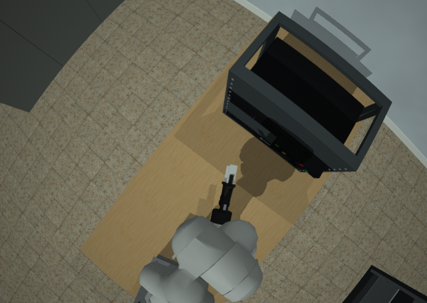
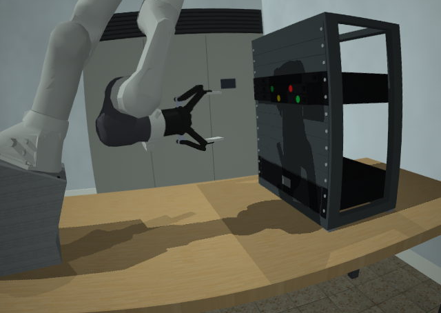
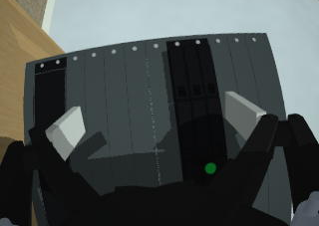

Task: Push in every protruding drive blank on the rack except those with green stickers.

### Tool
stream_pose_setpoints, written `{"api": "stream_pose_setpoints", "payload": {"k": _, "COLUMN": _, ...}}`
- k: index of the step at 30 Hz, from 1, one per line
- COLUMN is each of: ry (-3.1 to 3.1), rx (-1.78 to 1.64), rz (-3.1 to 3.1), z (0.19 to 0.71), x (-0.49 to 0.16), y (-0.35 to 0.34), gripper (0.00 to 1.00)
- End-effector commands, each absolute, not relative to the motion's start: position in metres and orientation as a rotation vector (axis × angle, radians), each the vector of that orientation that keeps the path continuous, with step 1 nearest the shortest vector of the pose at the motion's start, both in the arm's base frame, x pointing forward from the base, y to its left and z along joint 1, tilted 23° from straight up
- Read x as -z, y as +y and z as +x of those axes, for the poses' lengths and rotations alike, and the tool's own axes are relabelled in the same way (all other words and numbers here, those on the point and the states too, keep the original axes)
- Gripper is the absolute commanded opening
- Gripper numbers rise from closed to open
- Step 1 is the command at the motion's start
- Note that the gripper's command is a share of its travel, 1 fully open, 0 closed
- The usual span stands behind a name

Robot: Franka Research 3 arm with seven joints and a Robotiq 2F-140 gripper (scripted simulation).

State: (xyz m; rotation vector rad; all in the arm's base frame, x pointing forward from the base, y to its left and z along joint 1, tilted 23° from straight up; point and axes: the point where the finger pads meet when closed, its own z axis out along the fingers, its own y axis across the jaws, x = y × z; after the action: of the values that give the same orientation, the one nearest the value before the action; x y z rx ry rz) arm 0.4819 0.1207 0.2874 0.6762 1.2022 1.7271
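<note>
End effector (image 1: 231, 172) (image 2: 221, 115) (image 3: 153, 113) wide open, fingers at full spread, holding nothing. I face the rack (image 1: 293, 111) (image 2: 332, 124) (image 3: 120, 97) with a stretch of open air between my tips and its front. One finger is above the other in the side view.

Rack upright at the far end of the tabletop (image 1: 145, 189) (image 2: 160, 277) (image 3: 10, 52), one front corner near the long edge. The wall (image 1: 396, 51) is close behind it. Side openings show between the posts.

Drive bank, black (image 1: 293, 148) (image 2: 313, 92) (image 3: 194, 131): set across the upper half of the front. Its face projects forward in the overhead view; cannot tell how far each blank sits out. From the side, stickers run green (image 2: 271, 88), yellow (image 2: 278, 98), red (image 2: 290, 87), second green (image 2: 298, 98). My own shadow falls over part of the front, so detail there is poor.

Lower black unit (image 2: 270, 174) (image 3: 50, 97) near the rack's foot, pale label on it. My arm (image 1: 220, 258) (image 2: 156, 71) reaches over the tabletop from the pedestal (image 2: 28, 217) at the opposite end. Tall grey cabinet (image 2: 120, 167) beyond the table, well clear of the rack.
</note>
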Motion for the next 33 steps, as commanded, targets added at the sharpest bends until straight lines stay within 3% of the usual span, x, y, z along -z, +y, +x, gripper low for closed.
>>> {"api": "stream_pose_setpoints", "payload": {"k": 1, "ry": 1.159, "rx": -1.701, "rz": 0.785, "z": 0.49, "x": -0.293, "y": 0.094, "gripper": 1.0}}
{"api": "stream_pose_setpoints", "payload": {"k": 33, "ry": 0.921, "rx": -1.503, "rz": 0.953, "z": 0.501, "x": -0.334, "y": -0.035, "gripper": 1.0}}
